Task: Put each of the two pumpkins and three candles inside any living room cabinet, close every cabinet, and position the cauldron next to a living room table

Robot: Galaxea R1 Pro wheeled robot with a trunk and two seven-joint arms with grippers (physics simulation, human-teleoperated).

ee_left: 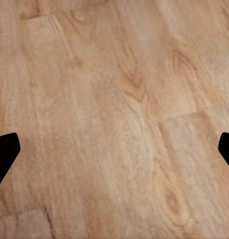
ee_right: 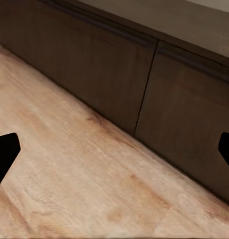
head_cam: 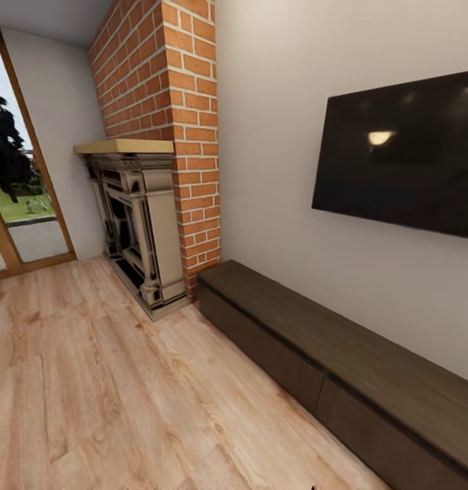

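While my head looks down along the wall, the wood floor [head_cam: 91, 381] lies open and bare from the glass door [head_cam: 16, 170] across to the foot of the cabinet [head_cam: 343, 354], giving wide room on my left side. The cabinet runs long and low against the white wall [head_cam: 268, 136], its far end just beside the brick chimney [head_cam: 186, 102] and the stone fireplace [head_cam: 135, 224], which juts out onto the floor. A dark television [head_cam: 404, 153] hangs on the wall above the cabinet.

My right gripper [ee_right: 114, 149] points at the cabinet's front from near the floor; its two black fingertips [ee_right: 4, 154] sit at opposite edges of the wrist view, spread wide apart with nothing between them. The cabinet stands ahead of it, apart, with a strip of floor between. My left gripper [ee_left: 114, 154] faces bare floorboards, its fingertips [ee_left: 4, 157] likewise spread wide and holding nothing.

I count one cabinet, with two drawer fronts [ee_right: 94, 74] in the right wrist view, both flush and shut, split by one vertical seam. One fireplace, one television, one door.
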